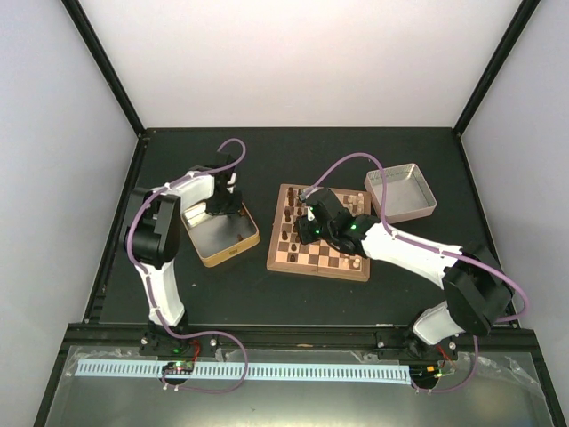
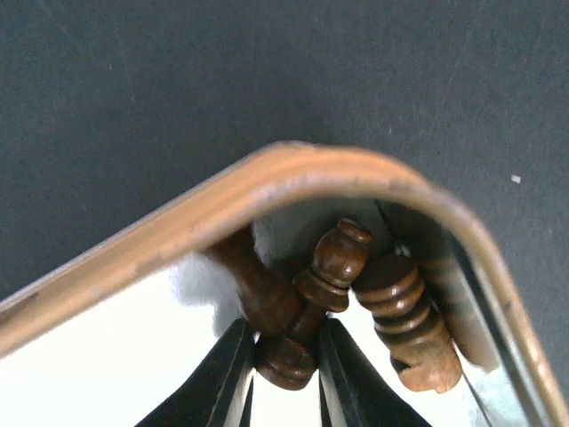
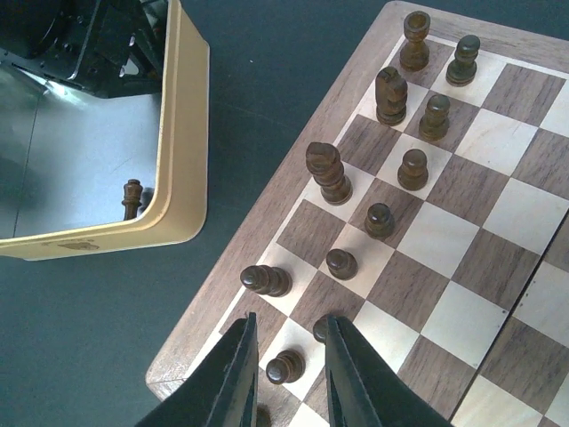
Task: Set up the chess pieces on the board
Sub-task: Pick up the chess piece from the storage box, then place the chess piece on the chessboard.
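Observation:
The chessboard lies at centre, with several dark brown pieces standing along its left side. My right gripper hovers over the board's near-left corner. It is open, with a dark pawn standing between its fingers, untouched. A second pawn is half hidden by the right finger. My left gripper is inside the gold tin, in its corner. It is shut on a lying dark piece. Two more dark pieces lie beside it against the rim.
A silver tin stands to the right of the board. Pale pieces stand on the board's right side. The gold tin's wall is left of the board, with one dark piece showing inside.

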Robot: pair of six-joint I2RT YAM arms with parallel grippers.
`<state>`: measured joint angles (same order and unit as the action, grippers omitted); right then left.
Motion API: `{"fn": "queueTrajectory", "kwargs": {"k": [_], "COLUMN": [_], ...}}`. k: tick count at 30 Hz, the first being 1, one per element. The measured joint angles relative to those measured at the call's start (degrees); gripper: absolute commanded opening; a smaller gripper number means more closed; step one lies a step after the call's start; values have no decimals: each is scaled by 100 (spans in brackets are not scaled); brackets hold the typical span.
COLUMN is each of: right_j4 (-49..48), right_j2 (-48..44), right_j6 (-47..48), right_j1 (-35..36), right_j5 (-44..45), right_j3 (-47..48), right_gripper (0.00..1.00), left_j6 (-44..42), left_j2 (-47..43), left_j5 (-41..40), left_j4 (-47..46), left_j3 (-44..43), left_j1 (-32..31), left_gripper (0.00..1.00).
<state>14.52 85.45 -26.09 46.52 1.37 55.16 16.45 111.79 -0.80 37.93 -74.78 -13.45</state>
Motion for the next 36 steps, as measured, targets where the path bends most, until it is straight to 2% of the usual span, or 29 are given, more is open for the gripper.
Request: {"fn": "queueTrajectory", "kwargs": {"k": [13,19,21,29,33,36], "right_j4": [13,103,216,501,542,560], "right_j2": [-87,-81,-15,411,435,461], "right_j6": [-87,-160,-170,-422,-599,-680], "right_j1": [0,-7,-24,-166,-197,-216], "right_j5": [-227,-616,-881,-2000,-2345,-2481], "right_j3": [13,201,431,1331,1582,1792], "right_gripper": [24,35,44,65,67,64], "left_j6": [0,4,7,74,63,52], "left_j2": [-1228,-1585,-1832,-3287,-3635,-3773], "left_j5": [699,946,1130,2747,3683,4232], "left_j4": [107,-33,-111,-835,-1207,-1491], "left_j3": [968,1370,1574,2273,2444,2544], "left_j1": [0,0,0,-7,-50,-92], "left_gripper": [16,15,15,15,15,15]}}
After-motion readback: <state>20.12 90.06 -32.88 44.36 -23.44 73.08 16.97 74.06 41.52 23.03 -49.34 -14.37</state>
